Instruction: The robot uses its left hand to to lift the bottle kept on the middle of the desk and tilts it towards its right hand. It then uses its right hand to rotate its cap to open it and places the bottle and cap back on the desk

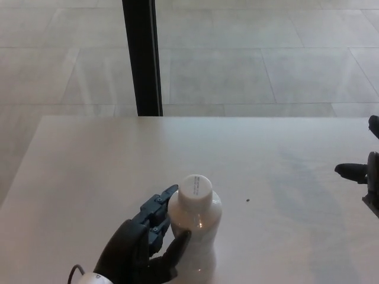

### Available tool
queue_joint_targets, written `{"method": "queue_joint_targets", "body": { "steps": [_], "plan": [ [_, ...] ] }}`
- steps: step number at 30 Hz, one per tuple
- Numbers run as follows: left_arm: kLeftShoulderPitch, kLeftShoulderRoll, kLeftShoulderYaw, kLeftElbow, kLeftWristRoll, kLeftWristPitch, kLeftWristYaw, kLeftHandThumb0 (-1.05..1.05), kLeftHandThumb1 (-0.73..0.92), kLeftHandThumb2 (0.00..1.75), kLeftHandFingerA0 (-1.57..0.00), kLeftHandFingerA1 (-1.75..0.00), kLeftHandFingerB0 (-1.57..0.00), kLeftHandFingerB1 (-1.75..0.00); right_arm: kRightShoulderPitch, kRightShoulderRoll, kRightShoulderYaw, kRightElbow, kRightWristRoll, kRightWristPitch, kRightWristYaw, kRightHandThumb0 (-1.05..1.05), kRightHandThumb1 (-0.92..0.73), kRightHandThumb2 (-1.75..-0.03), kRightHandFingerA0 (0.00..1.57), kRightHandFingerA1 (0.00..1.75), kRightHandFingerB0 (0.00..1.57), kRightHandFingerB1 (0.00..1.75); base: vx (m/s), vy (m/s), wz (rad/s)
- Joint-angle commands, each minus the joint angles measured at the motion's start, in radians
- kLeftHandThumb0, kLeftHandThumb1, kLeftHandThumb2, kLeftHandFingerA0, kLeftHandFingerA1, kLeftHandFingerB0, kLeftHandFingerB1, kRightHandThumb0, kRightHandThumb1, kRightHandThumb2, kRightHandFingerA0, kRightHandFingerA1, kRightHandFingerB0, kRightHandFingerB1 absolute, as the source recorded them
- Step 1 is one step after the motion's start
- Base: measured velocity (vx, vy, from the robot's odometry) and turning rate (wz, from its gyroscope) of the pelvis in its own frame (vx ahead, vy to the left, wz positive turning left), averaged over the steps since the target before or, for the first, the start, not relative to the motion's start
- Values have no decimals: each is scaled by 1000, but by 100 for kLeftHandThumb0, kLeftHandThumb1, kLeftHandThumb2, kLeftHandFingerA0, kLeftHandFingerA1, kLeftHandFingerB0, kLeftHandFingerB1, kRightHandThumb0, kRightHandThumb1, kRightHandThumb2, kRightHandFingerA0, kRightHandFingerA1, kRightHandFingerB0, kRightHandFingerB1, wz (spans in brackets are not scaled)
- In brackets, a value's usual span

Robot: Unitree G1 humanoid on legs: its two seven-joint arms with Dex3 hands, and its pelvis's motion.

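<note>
Bottle upright, left hand touching it.

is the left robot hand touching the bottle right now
Touching. The head view shows the left robot hand wrapped against the bottle, fingers pressed on its shoulder below the cap, thumb on its side, no gap.

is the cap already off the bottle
No, the white cap sits on top of the bottle, which stands upright on the desk with the left hand against its side.
</note>
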Motion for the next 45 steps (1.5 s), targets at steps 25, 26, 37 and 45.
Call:
{"method": "queue_joint_targets", "body": {
  "steps": [25, 26, 37, 45],
  "plan": [
    [-82, -106, -156, 94, 203, -33, 104, -105, 66, 63, 0, 0, 0, 0, 12, 9, -19, 47, -26, -118, -13, -67, -76, -63, 55, 100, 37, 36, 0, 0, 0],
    [-88, -117, -153, 96, 203, -37, 110, -105, 66, 63, 0, 0, 0, 0, 10, 11, -20, 51, -23, -125, -11, -65, -75, -63, 56, 101, 37, 36, 0, 0, 0],
    [-51, -364, -134, 174, 332, -126, 457, -56, 66, 64, 0, -11, 0, 0, 5, 14, -24, 35, -14, -91, -26, -56, -74, -63, 58, 103, 38, 36, 0, 0, 0],
    [-61, -453, -171, 236, 335, -149, 581, -24, 82, 61, -68, -173, 0, -22, -6, 22, -20, 21, -20, -71, -46, -52, -57, -97, 74, 97, 31, 53, 0, 0, 0]
  ]
}}
